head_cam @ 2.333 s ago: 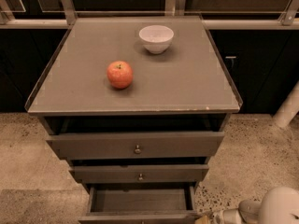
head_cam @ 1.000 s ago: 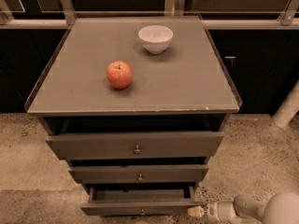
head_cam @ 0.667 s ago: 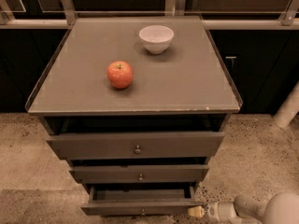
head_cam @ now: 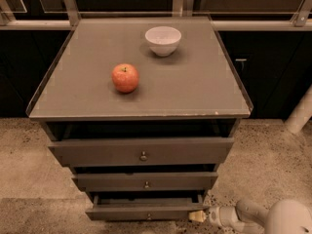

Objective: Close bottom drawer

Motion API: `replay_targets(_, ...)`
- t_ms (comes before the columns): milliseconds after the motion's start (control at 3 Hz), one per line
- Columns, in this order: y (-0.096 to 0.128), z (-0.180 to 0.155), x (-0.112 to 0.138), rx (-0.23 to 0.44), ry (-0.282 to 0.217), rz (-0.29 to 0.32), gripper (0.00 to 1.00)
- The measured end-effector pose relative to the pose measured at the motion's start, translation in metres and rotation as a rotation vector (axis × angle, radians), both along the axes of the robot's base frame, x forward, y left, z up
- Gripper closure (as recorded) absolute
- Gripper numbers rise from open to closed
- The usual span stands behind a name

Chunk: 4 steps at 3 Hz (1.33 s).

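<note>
The bottom drawer [head_cam: 146,210] is the lowest and narrowest of three dark grey-brown fronts, with a tiny metal knob. It still stands partly open, with a thin strip of its interior showing above the front. My gripper [head_cam: 197,216] comes in from the lower right on a white arm, and its pale tip sits against the right end of the drawer front.
A red apple [head_cam: 125,77] and a white bowl [head_cam: 163,40] stand on the grey cabinet top [head_cam: 195,91]. The top drawer [head_cam: 141,152] and middle drawer [head_cam: 145,181] sit above. Dark cabinets run behind, with speckled floor around and a white pole [head_cam: 300,113] at right.
The bottom drawer has slid inward from well open to about half open. My gripper has moved left along with it, staying at the drawer's right front end.
</note>
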State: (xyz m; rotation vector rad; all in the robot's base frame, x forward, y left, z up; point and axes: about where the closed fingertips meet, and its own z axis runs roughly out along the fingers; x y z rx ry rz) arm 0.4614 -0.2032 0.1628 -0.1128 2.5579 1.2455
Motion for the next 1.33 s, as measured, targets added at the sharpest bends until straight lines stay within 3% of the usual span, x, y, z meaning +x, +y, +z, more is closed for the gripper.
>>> replay_targets(667, 0.037, 0.012, 0.028, 0.061, -0.099, 0.054, 1.0)
replay_targets(1333, 0.065, 0.019, 0.039, 0.109, -0.138, 0.093, 1.0)
